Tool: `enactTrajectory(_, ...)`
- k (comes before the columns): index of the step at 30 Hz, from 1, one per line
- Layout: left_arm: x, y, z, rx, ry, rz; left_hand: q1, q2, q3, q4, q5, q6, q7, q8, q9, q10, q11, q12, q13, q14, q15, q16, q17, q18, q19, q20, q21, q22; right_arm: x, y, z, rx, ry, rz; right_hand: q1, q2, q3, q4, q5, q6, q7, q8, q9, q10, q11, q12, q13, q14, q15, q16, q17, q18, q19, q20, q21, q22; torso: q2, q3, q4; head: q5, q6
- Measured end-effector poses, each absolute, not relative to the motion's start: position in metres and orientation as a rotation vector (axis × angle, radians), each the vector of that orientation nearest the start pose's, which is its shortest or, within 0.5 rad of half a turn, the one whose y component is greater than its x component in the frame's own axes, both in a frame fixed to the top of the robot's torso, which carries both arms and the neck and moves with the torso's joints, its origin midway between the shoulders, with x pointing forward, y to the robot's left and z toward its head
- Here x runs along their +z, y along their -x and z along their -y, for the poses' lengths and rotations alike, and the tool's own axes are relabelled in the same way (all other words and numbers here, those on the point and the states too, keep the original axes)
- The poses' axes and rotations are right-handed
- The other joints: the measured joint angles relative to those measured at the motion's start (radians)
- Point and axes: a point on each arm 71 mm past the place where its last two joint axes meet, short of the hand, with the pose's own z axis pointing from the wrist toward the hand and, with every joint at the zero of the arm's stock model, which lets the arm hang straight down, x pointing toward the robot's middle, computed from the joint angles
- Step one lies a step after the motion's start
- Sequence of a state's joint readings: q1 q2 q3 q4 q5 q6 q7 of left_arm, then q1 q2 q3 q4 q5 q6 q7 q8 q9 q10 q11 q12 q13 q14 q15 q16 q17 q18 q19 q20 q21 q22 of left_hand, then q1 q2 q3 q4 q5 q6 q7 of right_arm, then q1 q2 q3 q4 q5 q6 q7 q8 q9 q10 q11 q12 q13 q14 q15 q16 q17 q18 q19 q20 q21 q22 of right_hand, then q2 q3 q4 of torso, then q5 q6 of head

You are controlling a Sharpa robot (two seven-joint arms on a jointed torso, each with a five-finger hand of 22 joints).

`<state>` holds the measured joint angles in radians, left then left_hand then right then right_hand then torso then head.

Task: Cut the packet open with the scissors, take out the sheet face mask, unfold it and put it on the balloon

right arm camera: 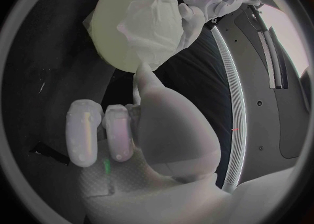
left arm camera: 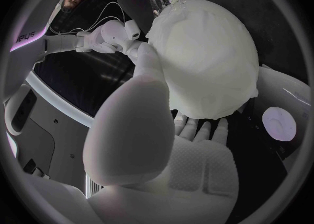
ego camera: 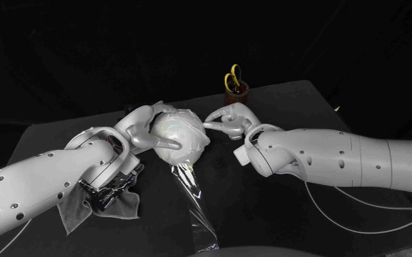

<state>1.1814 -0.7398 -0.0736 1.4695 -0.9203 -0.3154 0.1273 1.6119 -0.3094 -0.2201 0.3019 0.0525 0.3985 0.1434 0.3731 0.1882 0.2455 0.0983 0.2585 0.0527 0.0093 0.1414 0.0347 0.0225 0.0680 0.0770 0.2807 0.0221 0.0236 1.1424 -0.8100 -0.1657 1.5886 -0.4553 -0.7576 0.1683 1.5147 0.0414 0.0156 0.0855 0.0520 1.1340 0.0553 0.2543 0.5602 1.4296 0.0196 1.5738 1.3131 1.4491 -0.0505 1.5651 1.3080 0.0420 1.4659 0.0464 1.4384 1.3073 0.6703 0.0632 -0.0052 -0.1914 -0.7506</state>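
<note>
Balloon [ego camera: 169, 131] hidden under mask [ego camera: 194, 134], left hand [ego camera: 141, 133] gripping it, right hand [ego camera: 230, 120] grasp unclear

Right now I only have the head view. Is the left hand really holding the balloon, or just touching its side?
Observer: Holding. The left wrist view shows the left hand cradling the balloon, fingers beneath it, thumb up its side.
Operator: Does the mask cover the side facing the right hand?
Observer: Partly. In the right wrist view the mask lies wrinkled over one part; the rest is bare.
Operator: And the right hand's fingers?
Observer: Curled in on nothing, with the thumb pointing at the balloon.
</note>
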Motion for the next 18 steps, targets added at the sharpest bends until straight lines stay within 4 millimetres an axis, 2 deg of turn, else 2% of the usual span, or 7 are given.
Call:
enactTrajectory(7,-0.205,-0.483,-0.159,-1.117,0.21,-1.744,0.0,0.0,0.0,0.0,0.0,0.0,0.0,0.0,0.0,0.0,0.0,0.0,0.0,0.0,0.0,0.0,0.0,0.0,0.0,0.0,0.0,0.0,-0.244,-0.457,0.205,0.951,-0.87,-1.53,-0.009,0.009,0.047,-0.02,0.0,-0.02,-0.005,0.028,0.038,0.0,0.0,0.0,0.0,0.002,-0.002,0.002,-0.001,-0.004,0.0,0.0,0.004,0.0,0.0,0.0,0.0,0.001,0.001)
enactTrajectory(11,-0.205,-0.483,-0.159,-1.117,0.211,-1.743,0.0,0.0,0.0,0.0,0.0,0.0,0.0,0.0,0.0,0.0,0.0,0.0,0.0,0.0,0.0,0.0,0.0,0.0,0.0,0.0,0.0,0.0,-0.244,-0.459,0.209,0.934,-0.874,-1.525,-0.016,0.016,0.075,-0.032,-0.001,-0.032,-0.004,0.038,0.057,-0.001,-0.001,0.0,0.0,0.003,-0.003,0.002,-0.001,-0.005,0.0,0.0,0.004,0.001,0.0,0.0001,-0.0001,0.0,0.001)
enactTrajectory(13,-0.205,-0.483,-0.159,-1.117,0.211,-1.743,0.0,0.0,0.0,0.0,0.0,0.0,0.0,0.0,0.0,0.0,0.0,0.0,0.0,0.0,0.0,0.0,0.0,0.0,0.0,0.0,0.0,0.0,-0.244,-0.459,0.209,0.936,-0.873,-1.527,-0.024,0.024,0.089,-0.031,0.0,-0.059,0.002,0.038,0.064,-0.002,-0.002,0.003,0.0,0.003,-0.003,0.002,-0.001,-0.005,0.0,0.0,-0.004,0.001,0.0,0.0001,0.0,0.0,0.001)
enactTrajectory(16,-0.205,-0.483,-0.159,-1.117,0.211,-1.743,0.0,0.0,0.0,0.0,0.0,0.0,0.0,0.0,0.0,0.0,0.0,0.0,0.0,0.0,0.0,0.0,0.0,0.0,0.0,0.0,0.0,0.0,-0.243,-0.457,0.207,0.95,-0.871,-1.538,-0.043,0.043,0.084,-0.012,0.0,-0.14,0.032,-0.019,0.042,0.002,0.002,0.003,0.019,0.007,0.001,0.002,-0.001,-0.005,0.0,0.0,-0.016,0.001,0.0,-0.0001,0.0,0.0,0.002)
enactTrajectory(18,-0.205,-0.483,-0.159,-1.118,0.211,-1.743,0.0,0.0,0.0,0.0,0.0,0.0,0.0,0.0,0.0,0.0,0.0,0.0,0.0,0.0,0.0,0.0,0.0,0.0,0.0,0.0,0.0,0.0,-0.243,-0.455,0.204,0.967,-0.866,-1.551,-0.095,0.032,0.052,0.02,0.0,-0.179,0.054,-0.051,0.025,0.006,0.006,-0.007,0.022,0.015,0.008,0.002,-0.001,-0.005,0.0,0.001,-0.02,0.001,0.0,-0.0001,0.0,0.0,0.002)
